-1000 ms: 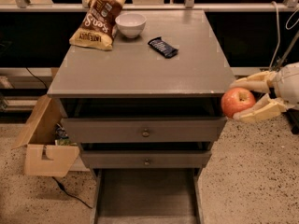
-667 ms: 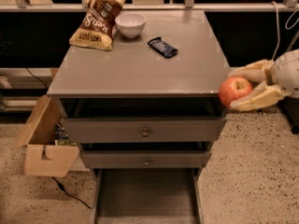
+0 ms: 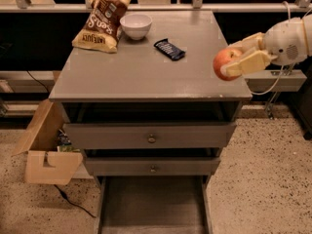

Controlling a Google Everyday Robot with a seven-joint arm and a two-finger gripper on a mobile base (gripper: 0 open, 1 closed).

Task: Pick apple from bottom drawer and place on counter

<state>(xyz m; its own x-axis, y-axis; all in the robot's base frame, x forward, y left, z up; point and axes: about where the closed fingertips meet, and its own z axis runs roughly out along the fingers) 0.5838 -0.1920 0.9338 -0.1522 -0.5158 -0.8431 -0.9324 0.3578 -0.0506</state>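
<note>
One gripper [image 3: 229, 60], jaws clasping one apple [image 3: 222, 65], seemingly above the counter [image 3: 146, 77] edge.

Getting soft, dimmish light from above. Picking up a faint sheen on the counter [image 3: 146, 74] (strongest toward the back). Losing the space just under the counter lip to deep shadow. Seeing the gripper [image 3: 238, 57] lit bright at the counter's right edge, clamped round the apple [image 3: 222, 62].
</note>
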